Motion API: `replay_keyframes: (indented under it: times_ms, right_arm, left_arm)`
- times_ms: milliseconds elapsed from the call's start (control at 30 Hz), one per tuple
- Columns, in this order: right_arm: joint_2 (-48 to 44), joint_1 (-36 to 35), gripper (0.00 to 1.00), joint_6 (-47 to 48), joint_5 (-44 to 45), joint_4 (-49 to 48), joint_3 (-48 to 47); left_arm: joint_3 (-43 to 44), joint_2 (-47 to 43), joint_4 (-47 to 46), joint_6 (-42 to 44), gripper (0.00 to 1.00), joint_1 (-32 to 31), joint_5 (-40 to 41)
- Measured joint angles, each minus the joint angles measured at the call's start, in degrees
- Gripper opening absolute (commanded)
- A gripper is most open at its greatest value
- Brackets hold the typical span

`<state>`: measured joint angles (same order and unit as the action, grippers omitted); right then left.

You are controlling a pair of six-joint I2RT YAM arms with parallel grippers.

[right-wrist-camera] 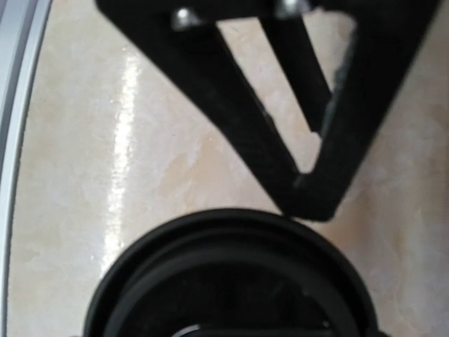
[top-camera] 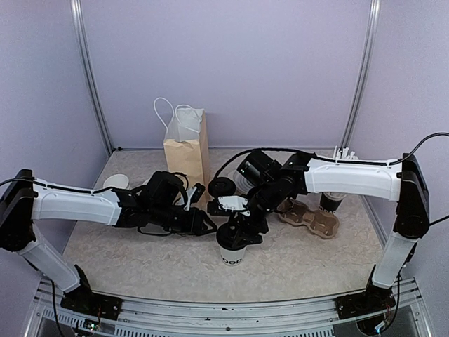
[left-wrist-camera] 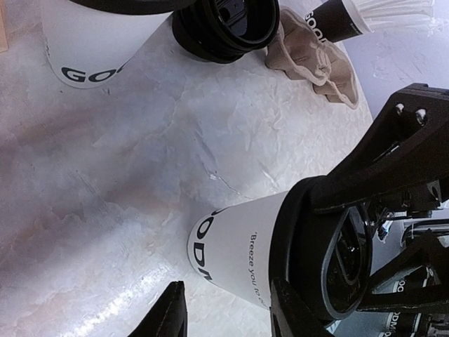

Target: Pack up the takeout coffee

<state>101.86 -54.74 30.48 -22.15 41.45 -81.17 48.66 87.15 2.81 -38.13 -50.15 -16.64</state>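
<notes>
The cup (top-camera: 230, 254) stands upright on the table (top-camera: 140, 270), in the middle and nearest to the arm bases. Its long axis is vertical: the narrow base is down, the black lid (top-camera: 229, 239) is up, and the black lettering near the base faces the near edge.

Directly above it hangs the right gripper (top-camera: 237, 230). In the left wrist view its fingers (left-wrist-camera: 393, 154) stand on two opposite sides of the lid, at the rim — whether they really squeeze it cannot be told.

The left gripper (top-camera: 208, 226) is just to the left of the cup, low over the table, and points at the cup's side. Its fingers (left-wrist-camera: 168, 316) are spread apart with nothing between them. The cup wall is just ahead of them, not touched.

Further back lie black lids (top-camera: 222, 187) in a stack, with a second white cup (left-wrist-camera: 91, 35) just beside. To the right of these a brown carrier (top-camera: 312, 219) lies flat on the table, and a dark cup (top-camera: 330, 202) stands behind it. Farthest — near the back wall — stands a paper bag (top-camera: 186, 147), upright, with white handles.
</notes>
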Motion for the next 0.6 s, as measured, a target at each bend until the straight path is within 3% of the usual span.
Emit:
replay_keyframes:
  times_ms: [600]
  right_arm:
    - [-0.9,-1.0,0.78,1.2,1.0,-3.8,2.5]
  left_arm:
    - [-0.9,-0.7,-2.9,-1.1,0.41,0.0,-1.0]
